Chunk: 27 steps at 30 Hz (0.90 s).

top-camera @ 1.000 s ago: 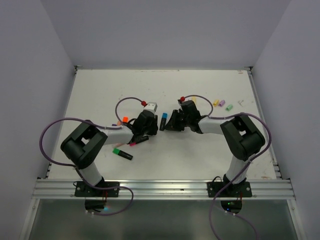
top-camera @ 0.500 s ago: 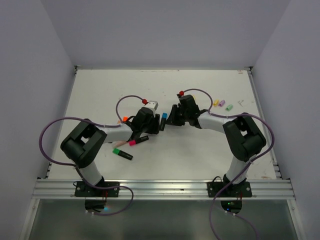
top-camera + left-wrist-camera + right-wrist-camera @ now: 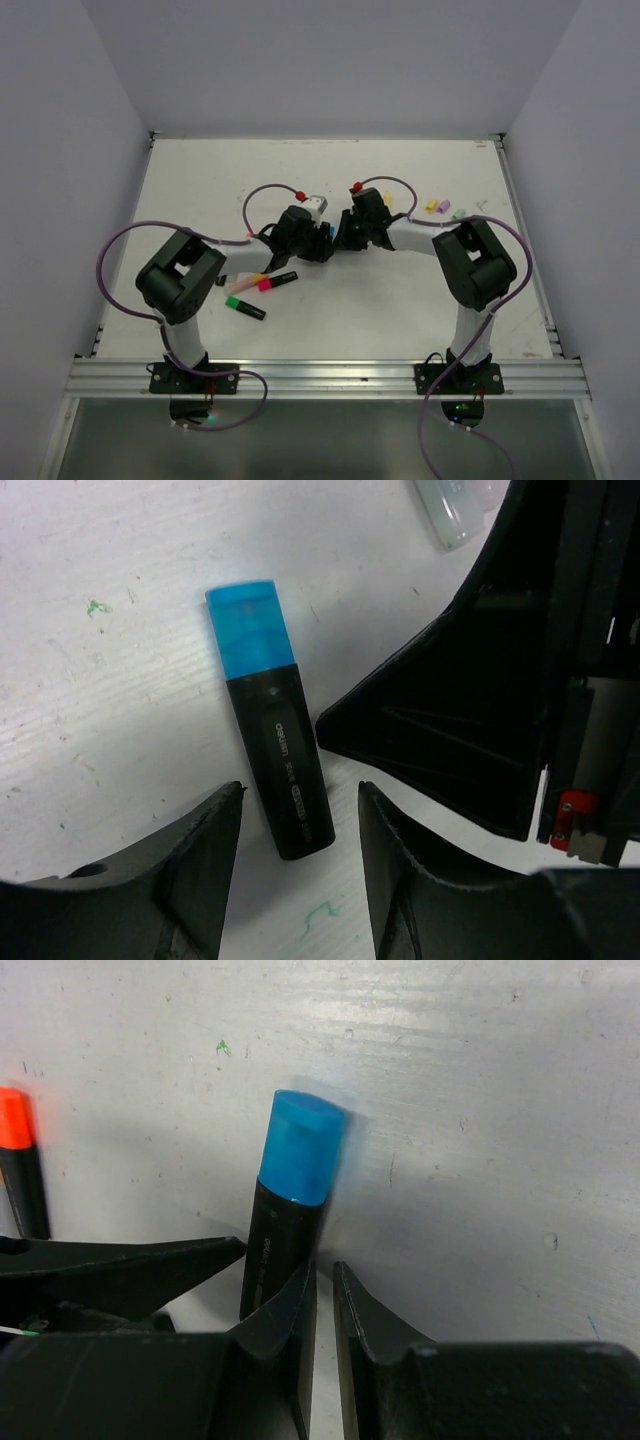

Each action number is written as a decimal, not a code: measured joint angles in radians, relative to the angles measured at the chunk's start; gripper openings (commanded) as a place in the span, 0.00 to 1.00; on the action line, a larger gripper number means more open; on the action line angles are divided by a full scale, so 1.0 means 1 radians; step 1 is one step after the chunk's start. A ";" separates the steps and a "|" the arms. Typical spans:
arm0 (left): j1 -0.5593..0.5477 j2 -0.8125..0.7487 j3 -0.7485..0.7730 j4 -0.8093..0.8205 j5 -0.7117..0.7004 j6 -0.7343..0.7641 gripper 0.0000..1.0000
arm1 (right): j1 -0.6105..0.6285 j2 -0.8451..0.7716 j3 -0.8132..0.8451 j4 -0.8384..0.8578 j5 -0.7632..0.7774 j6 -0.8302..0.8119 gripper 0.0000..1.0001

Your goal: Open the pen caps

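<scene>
Near the middle of the white table (image 3: 380, 310) lies a black pen (image 3: 285, 770), flat on its side, its blue cap (image 3: 250, 625) seated on the end that points away from the left arm. The left gripper (image 3: 300, 880) is low over the pen's bare end, fingers spread wide on either side of the barrel and not touching it, so it has hold of nothing. The right gripper (image 3: 325, 1320) faces it from the other side, just beside the barrel, its two fingers drawn almost together with only a thin slit between them and nothing in that slit. Its left finger sits right against the side of the barrel. Both arms reach forward and inward from their bases, forearms low, so the two grippers nearly meet over the pen. An orange-tipped pen (image 3: 20, 1175) shows at the edge of the right wrist view. Nearer the left arm lie a pink-ended pen (image 3: 275, 282) and a green-ended pen (image 3: 243, 307). Well apart, toward the far right, are small loose caps (image 3: 440, 207) in pastel colours. The tabletop is scuffed and flecked with ink, plain pale walls (image 3: 330, 70) stand around it, and a metal rail (image 3: 330, 378) runs along its near edge.
</scene>
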<state>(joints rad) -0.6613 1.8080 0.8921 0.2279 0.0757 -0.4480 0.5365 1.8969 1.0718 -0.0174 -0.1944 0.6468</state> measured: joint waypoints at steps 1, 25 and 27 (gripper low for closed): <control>0.002 0.007 0.006 0.004 0.003 0.000 0.53 | 0.000 0.005 0.005 0.000 -0.002 0.000 0.16; 0.013 0.048 0.030 0.047 -0.060 0.019 0.49 | -0.007 -0.047 0.000 -0.012 0.040 0.007 0.16; 0.013 0.057 0.043 0.042 -0.080 0.018 0.49 | -0.007 -0.067 0.000 -0.036 0.057 -0.002 0.16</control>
<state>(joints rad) -0.6487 1.8648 0.9348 0.2703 -0.0044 -0.4305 0.5293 1.8301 1.0714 -0.0532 -0.1375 0.6453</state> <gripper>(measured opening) 0.495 0.161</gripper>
